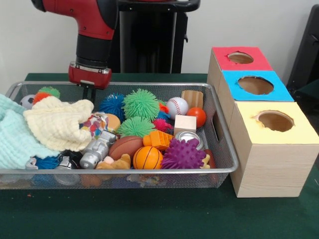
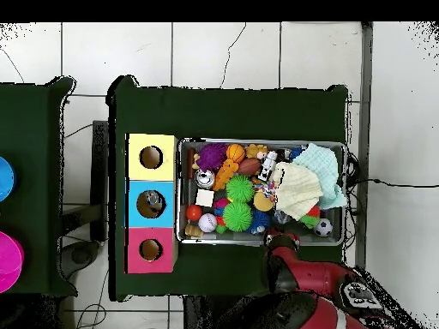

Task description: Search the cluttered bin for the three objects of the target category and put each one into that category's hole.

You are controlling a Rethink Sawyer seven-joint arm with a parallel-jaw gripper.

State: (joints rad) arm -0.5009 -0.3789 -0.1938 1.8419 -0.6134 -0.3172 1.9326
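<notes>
A wire mesh bin (image 1: 222,130) (image 2: 180,193) holds a jumble of toys. Among them are two green spiky balls (image 1: 141,103), a purple spiky ball (image 1: 183,154), a baseball (image 1: 177,106), a basketball (image 1: 147,158), a brown football (image 1: 125,146), a wooden cube (image 1: 185,124) and a silver robot figure (image 1: 96,149). A cream cloth (image 1: 59,123) (image 2: 297,188) and a mint cloth (image 1: 14,135) cover one end. My gripper (image 1: 89,93) (image 2: 281,242) hangs over the bin's rear rim, just behind the cream cloth, holding nothing that I can see.
Beside the bin stands a wooden box with a red hole (image 1: 240,58) (image 2: 151,249), a blue hole (image 1: 255,85) (image 2: 151,204) and a yellow hole (image 1: 275,121) (image 2: 151,158). Something grey shows inside the blue hole from above. Green cloth (image 1: 149,219) covers the table.
</notes>
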